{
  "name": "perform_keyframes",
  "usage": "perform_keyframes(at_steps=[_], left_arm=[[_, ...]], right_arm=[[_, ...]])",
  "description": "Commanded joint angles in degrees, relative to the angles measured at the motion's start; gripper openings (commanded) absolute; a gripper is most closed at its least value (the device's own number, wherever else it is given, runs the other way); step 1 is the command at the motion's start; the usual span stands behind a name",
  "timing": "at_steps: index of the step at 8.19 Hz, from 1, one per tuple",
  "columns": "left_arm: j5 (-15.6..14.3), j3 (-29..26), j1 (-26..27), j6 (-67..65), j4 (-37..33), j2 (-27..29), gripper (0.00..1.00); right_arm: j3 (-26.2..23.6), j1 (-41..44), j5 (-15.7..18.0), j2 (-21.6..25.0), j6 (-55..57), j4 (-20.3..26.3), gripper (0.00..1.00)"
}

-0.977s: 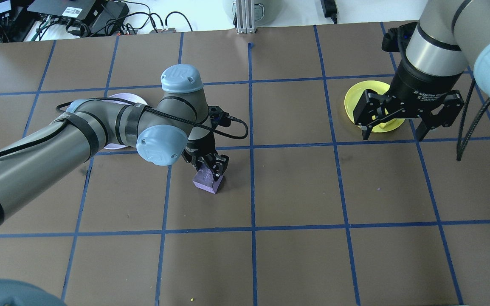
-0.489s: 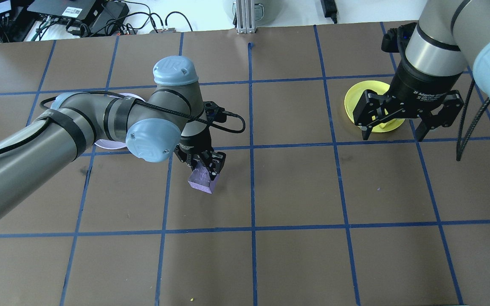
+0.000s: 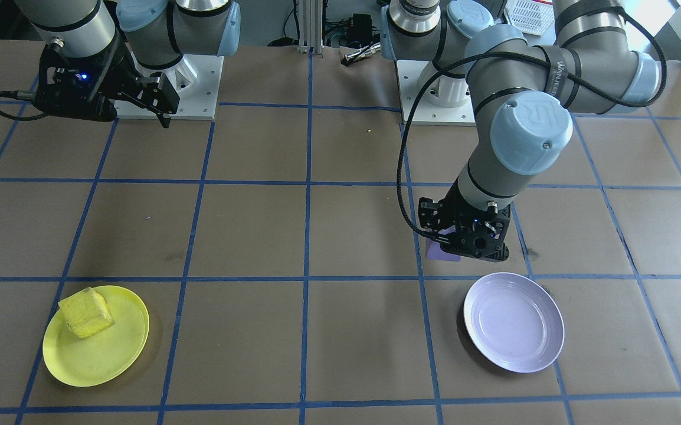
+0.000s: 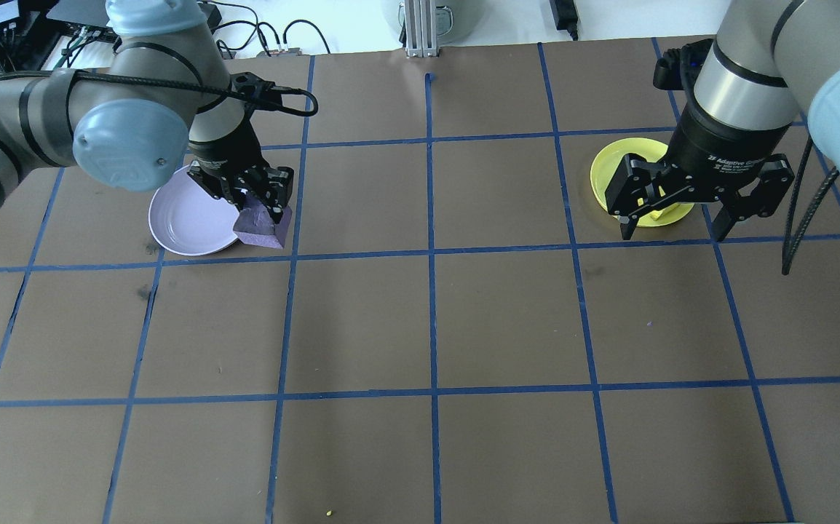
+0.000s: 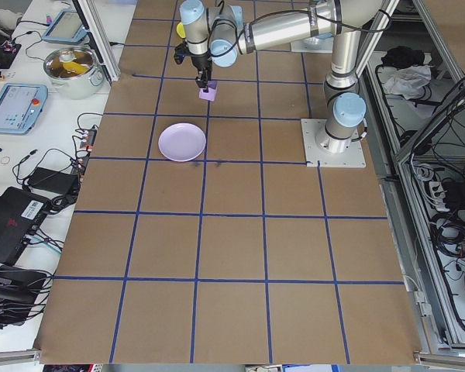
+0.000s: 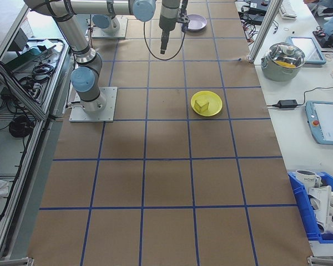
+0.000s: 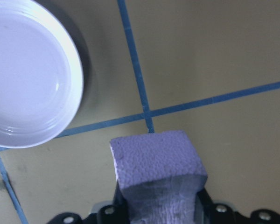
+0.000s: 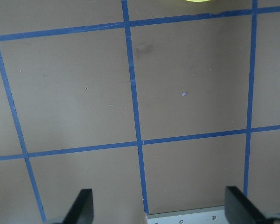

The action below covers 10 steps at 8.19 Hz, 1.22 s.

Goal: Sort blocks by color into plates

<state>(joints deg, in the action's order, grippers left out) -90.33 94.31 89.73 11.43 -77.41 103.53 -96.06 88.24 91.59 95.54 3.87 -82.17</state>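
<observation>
The purple block [image 7: 155,161] is held clamped between the fingers of the left gripper [image 4: 254,195], and in the left wrist view its rough foam is seen to be squeezed inward where the fingers press on it. In the overhead view the block [image 4: 263,228] is seen at the right rim of the lavender plate [image 4: 183,222], partly over that rim. From the wrist camera, however, the plate [image 7: 23,79] is seen off to one side, with the block over a crossing of the blue tape lines [image 7: 147,114]; whether the block is truly above the plate or only beside it cannot be settled from these views. From the left end of the table the block [image 5: 208,94] appears raised above the brown table surface [image 5: 232,248]. Nothing is seen inside the lavender plate [image 3: 514,321].

The yellow block [image 3: 86,313] is seen lying in the yellow plate [image 3: 110,360], towards one side of it rather than at its middle. The right gripper [image 4: 695,209] is held above the table with its fingers spread wide apart and nothing between them. In the overhead view it covers part of the yellow plate [image 4: 605,171]; in the right wrist view brown paper, blue tape and the edge of a pale metal plate are seen between its fingertips [image 8: 81,205].
</observation>
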Motion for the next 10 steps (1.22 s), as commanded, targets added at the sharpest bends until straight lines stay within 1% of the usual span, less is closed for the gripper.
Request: perform_keyframes(at_steps=[1,2,5,7,8,9,10], left_arm=[[-0.11,-2.29,-6.38,3.40,5.15,2.71,0.00],[0.33,-2.29,-8.67,3.42,5.34,3.69,0.00],[0.07,-2.38,-9.66,3.42,5.87,6.41,0.00],[-0.37,-2.64,-11.49,3.86,9.64,9.48,0.00],[0.15,-2.90,-12.99,3.86,12.78,11.41,0.00],[0.42,-3.17,-13.44,3.86,13.16,12.30,0.00],[0.07,-3.52,-13.53,3.77,12.56,12.74,0.00]], right_arm=[[0.00,0.00,-0.09,-0.09,0.00,-0.09,1.00],[0.00,0.00,-0.01,-0.09,0.00,-0.09,1.00],[0.00,0.00,-0.09,-0.09,0.00,-0.18,1.00],[0.00,0.00,-0.09,-0.09,0.00,-0.27,1.00],[0.00,0.00,-0.09,-0.09,0.00,-0.27,1.00],[0.00,0.00,-0.09,-0.09,0.00,-0.27,1.00],[0.00,0.00,-0.09,-0.09,0.00,-0.35,1.00]])
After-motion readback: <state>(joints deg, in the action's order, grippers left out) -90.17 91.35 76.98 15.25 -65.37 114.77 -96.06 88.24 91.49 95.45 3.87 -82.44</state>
